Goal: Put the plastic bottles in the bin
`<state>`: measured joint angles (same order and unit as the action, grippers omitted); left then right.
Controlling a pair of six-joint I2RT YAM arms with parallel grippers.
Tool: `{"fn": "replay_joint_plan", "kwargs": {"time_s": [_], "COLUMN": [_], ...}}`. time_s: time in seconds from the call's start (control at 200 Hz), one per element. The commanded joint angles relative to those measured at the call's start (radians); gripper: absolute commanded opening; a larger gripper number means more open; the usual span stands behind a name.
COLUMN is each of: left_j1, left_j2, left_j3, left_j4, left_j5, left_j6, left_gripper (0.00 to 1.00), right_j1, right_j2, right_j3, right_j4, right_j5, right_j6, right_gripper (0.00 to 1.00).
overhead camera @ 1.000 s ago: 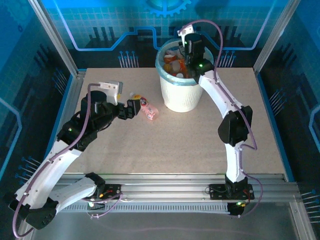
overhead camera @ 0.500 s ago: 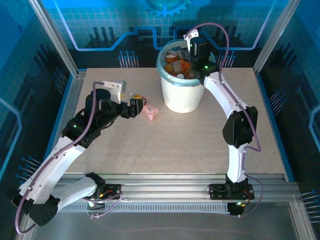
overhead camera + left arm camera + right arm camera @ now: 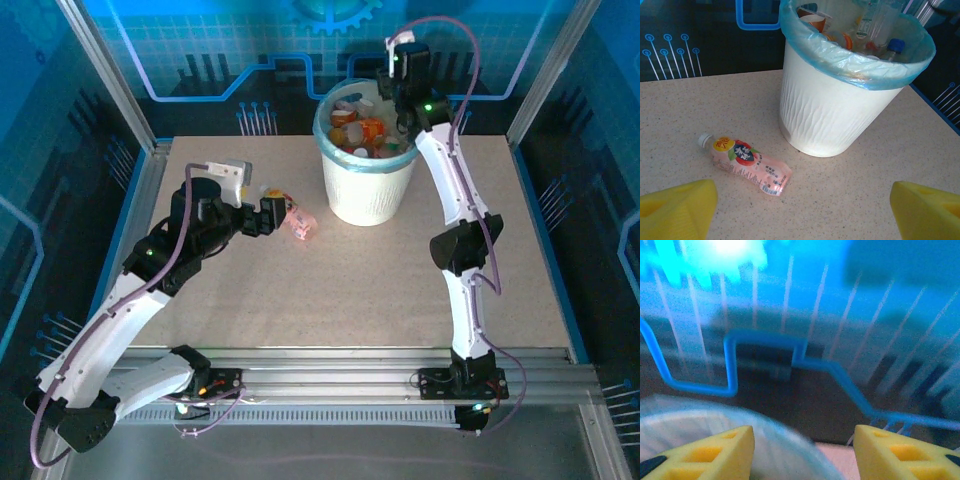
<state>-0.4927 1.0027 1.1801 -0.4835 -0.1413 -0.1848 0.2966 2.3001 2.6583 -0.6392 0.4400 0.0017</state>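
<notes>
A pink plastic bottle (image 3: pixel 299 221) with a white cap lies on its side on the table, left of the bin (image 3: pixel 366 196). In the left wrist view this bottle (image 3: pixel 745 162) lies ahead and to the left, apart from the bin (image 3: pixel 835 115). My left gripper (image 3: pixel 271 215) hovers just left of it, open and empty (image 3: pixel 802 212). The white bin, lined with a light blue bag, holds several bottles (image 3: pixel 360 135), also seen from the left wrist (image 3: pixel 867 30). My right gripper (image 3: pixel 400 92) is raised above the bin's back right rim, open with nothing between its fingers (image 3: pixel 804 452).
Metal frame posts (image 3: pixel 110 75) and blue panel walls enclose the table. The table's back edge (image 3: pixel 480 138) runs just behind the bin. Bare tabletop (image 3: pixel 330 290) spreads in front of the bin and between the arms.
My right gripper has risen and drawn back toward the right rear, away from the bin's mouth. The left gripper shifted slightly toward the pink bottle, then held still.
</notes>
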Motion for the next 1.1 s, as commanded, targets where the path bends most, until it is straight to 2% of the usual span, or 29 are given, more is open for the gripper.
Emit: {"fn": "replay_joint_plan", "kwargs": {"time_s": [0.0, 0.17, 0.305, 0.46, 0.54, 0.6, 0.85, 0.975, 1.095], "left_j1": [0.007, 0.007, 0.007, 0.007, 0.007, 0.006, 0.008, 0.008, 0.008], "left_j2": [0.004, 0.003, -0.004, -0.012, -0.010, -0.006, 0.024, 0.029, 0.011], "left_j3": [0.005, 0.000, -0.014, -0.025, -0.025, -0.027, 0.012, 0.048, 0.070], "left_j4": [0.010, 0.009, 0.006, 0.005, 0.003, 0.002, -0.048, -0.095, -0.139], "left_j5": [0.011, 0.017, 0.022, 0.019, 0.019, 0.019, 0.017, 0.015, 0.009], "left_j6": [-0.013, -0.020, -0.029, -0.030, -0.027, -0.027, -0.034, -0.041, -0.038], "left_gripper": [0.91, 0.91, 0.91, 0.91, 0.91, 0.91, 0.91, 0.91, 0.91], "right_j1": [-0.012, -0.018, -0.018, -0.015, -0.009, -0.012, -0.007, 0.028, 0.091], "right_j2": [-0.061, -0.172, -0.189, -0.193, -0.188, -0.175, -0.121, -0.127, -0.192], "right_j3": [-0.165, -0.390, -0.433, -0.443, -0.446, -0.430, -0.160, -0.010, 0.003], "right_j4": [-0.093, -0.020, -0.053, -0.087, -0.088, -0.098, -0.217, -0.273, -0.274], "right_j5": [-0.042, -0.165, -0.231, -0.253, -0.213, -0.173, -0.185, -0.153, -0.098], "right_j6": [0.100, 0.199, 0.249, 0.245, 0.216, 0.208, 0.183, 0.172, 0.148], "right_gripper": [0.53, 0.49, 0.49, 0.47, 0.54, 0.61, 0.69, 0.79, 0.83]}}
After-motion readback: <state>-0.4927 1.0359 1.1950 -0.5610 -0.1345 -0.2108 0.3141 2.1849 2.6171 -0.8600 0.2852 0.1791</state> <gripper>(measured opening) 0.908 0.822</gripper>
